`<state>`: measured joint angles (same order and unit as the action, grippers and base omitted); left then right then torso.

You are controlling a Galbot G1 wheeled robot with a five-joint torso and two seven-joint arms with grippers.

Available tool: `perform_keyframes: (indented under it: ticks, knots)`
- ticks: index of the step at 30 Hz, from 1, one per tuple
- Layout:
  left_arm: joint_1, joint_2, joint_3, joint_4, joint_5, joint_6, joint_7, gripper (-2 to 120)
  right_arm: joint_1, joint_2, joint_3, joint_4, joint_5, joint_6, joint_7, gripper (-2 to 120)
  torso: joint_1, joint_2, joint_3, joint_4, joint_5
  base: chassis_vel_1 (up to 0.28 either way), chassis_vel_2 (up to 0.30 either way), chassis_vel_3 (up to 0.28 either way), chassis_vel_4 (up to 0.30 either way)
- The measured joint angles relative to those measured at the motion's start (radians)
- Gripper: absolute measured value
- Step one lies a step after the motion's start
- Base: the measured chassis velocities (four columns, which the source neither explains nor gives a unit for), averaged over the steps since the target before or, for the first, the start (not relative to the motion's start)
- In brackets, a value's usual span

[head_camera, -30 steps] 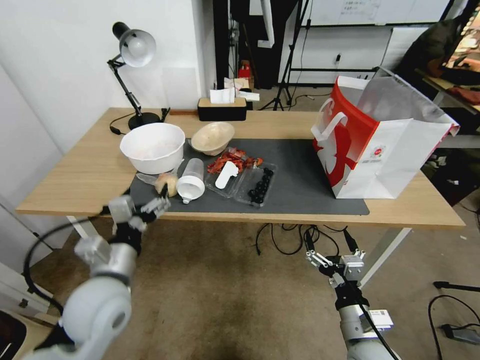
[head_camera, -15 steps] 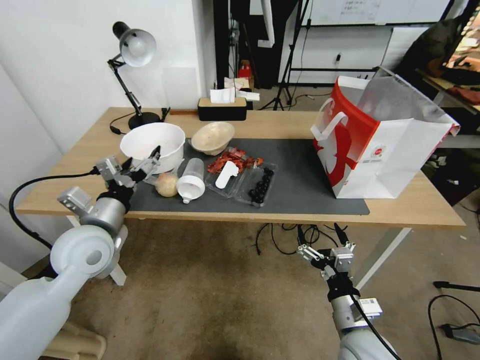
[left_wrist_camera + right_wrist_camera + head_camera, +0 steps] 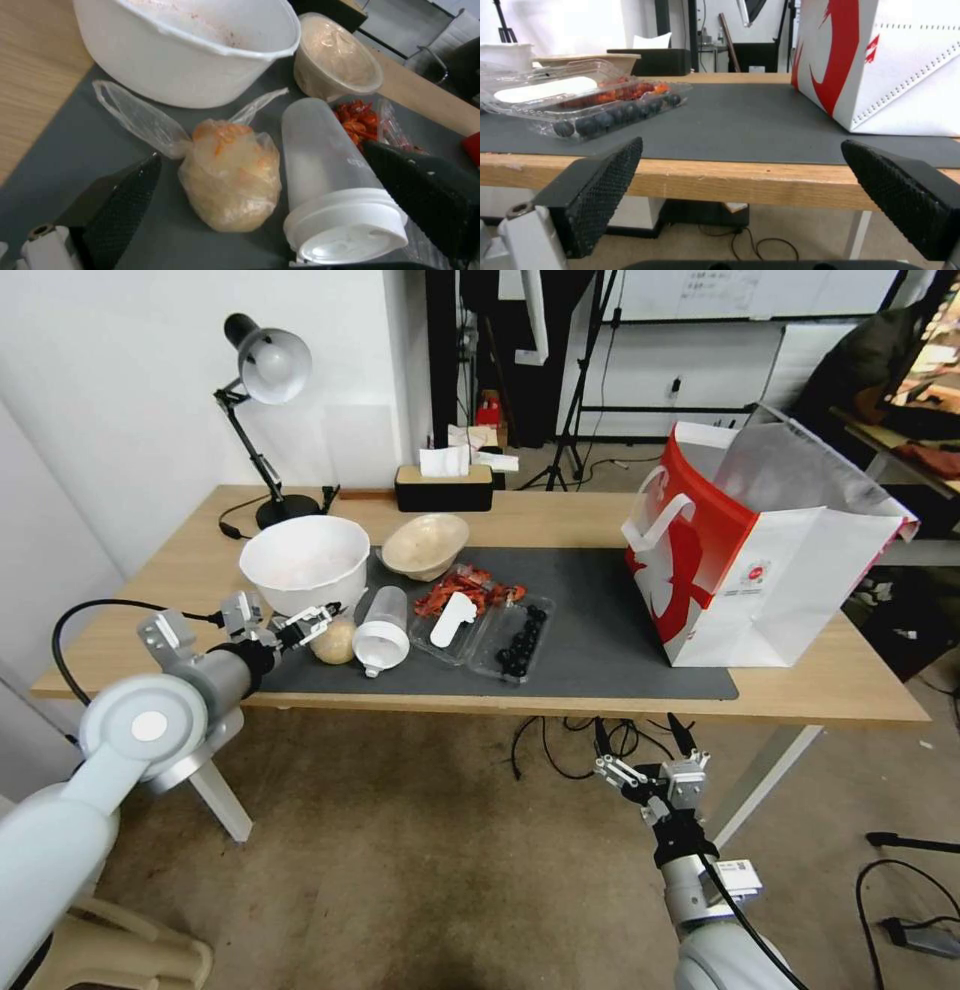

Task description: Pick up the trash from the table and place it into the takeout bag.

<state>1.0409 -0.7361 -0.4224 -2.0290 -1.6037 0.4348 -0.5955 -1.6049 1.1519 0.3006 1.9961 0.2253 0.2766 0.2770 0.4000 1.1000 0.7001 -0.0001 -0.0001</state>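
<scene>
Left pincer (image 3: 283,622) dropped lower since half-second ago, now level over desk (image 3: 180,610) edge, jaws wide, beige lump (image 3: 232,170) just ahead. Right pincer (image 3: 645,752) unchanged, wide, in front of desk.

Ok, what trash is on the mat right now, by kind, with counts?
Bowls: 2, white bowl and tan bowl
Lidded cups: 1, clear cup
Bagged lumps: 1, beige lump
Clear trays: 2, red scraps tray and dark berries tray
Total: 6

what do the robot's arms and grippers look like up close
Both arms are pale grey, rounded shells with round joint caps. The left gripper and right gripper have silver metal frames and black fingers with knobbly textured pads. A black cable loops off the left arm; the right wrist carries a white label.
</scene>
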Motion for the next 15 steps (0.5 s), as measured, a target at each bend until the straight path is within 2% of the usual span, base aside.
perform_keyframes:
  ticks: [15]
  knots:
    - [-0.007, -0.009, 0.010, -0.027, 0.035, 0.011, -0.004, 100, -0.002, 0.000, -0.004, 0.014, -0.004, -0.016, 0.001, 100, 0.000, 0.000, 0.000, 0.0001, 0.0000, 0.000, 0.000, 0.000, 0.000]
